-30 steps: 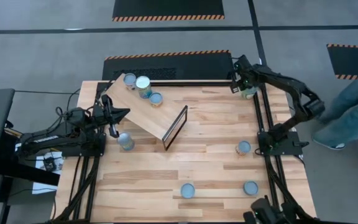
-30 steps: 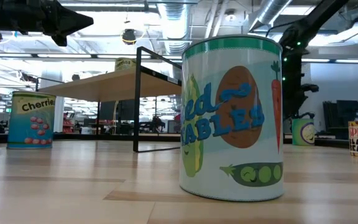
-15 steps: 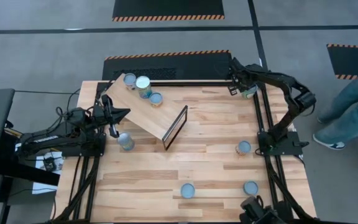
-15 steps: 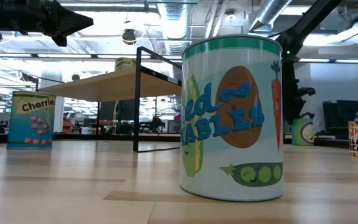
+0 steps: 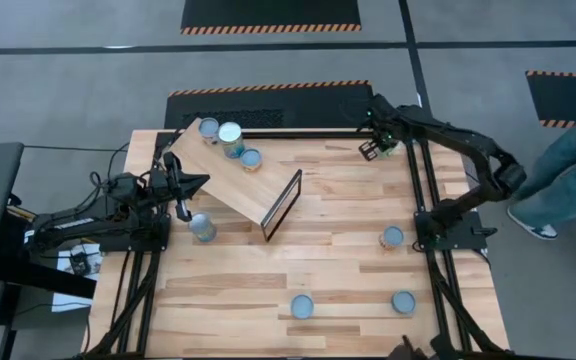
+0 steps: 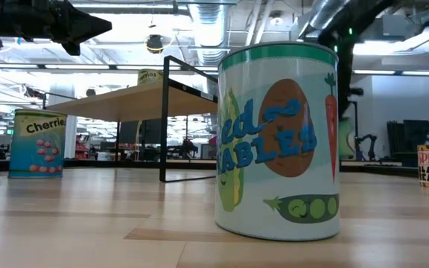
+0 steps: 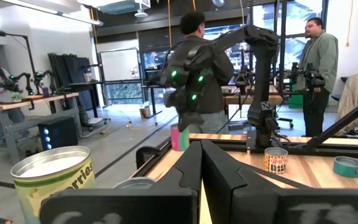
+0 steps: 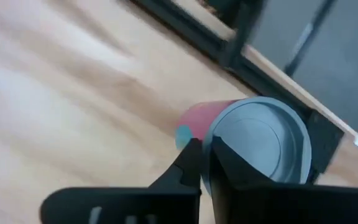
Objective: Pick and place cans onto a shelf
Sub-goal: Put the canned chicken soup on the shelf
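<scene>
Three cans on the shelf, five cans left to go.

The slanted light wood shelf (image 5: 236, 180) with a dark frame at its end has three small round tins with silvery tops (image 5: 230, 133) sitting near its high end. Four more tins stand on the plank bench (image 5: 338, 250): one just beside the shelf under the left arm (image 5: 202, 228), one near the right arm's base (image 5: 392, 237), and two near the front edge (image 5: 301, 306). The right pincer (image 5: 376, 146) is at the far right corner, and its fingers look together beside a pink tin (image 8: 253, 143); I cannot tell if it grips it. The left pincer (image 5: 180, 195) waits by the shelf with its fingers together, holding nothing.
</scene>
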Tool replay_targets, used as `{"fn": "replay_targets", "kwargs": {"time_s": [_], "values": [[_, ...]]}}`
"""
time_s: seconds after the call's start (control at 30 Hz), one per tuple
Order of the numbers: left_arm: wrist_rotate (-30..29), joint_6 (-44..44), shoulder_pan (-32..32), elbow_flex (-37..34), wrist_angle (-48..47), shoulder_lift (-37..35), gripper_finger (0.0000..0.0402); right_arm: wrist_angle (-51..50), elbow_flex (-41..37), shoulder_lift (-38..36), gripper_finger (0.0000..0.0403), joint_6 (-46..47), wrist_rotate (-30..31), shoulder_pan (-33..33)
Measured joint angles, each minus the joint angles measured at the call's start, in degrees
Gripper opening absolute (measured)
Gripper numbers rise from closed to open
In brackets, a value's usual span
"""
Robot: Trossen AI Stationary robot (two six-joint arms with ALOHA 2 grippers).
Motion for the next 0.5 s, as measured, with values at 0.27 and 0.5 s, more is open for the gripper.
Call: {"fn": "replay_targets", "kwargs": {"time_s": [0.27, 0.5], "values": [[0.00, 0.00, 0.01, 0.00, 0.08, 0.00, 0.0000, -2.75, 13.76, -2.64, 0.0024, 0.46, 0.10, 14.85], [0.00, -0.03, -0.01, 0.00, 0.42, 0.00, 0.0000, -0.33, 28.82, 4.64, 0.0023, -7.18, 0.06, 27.07]]}}
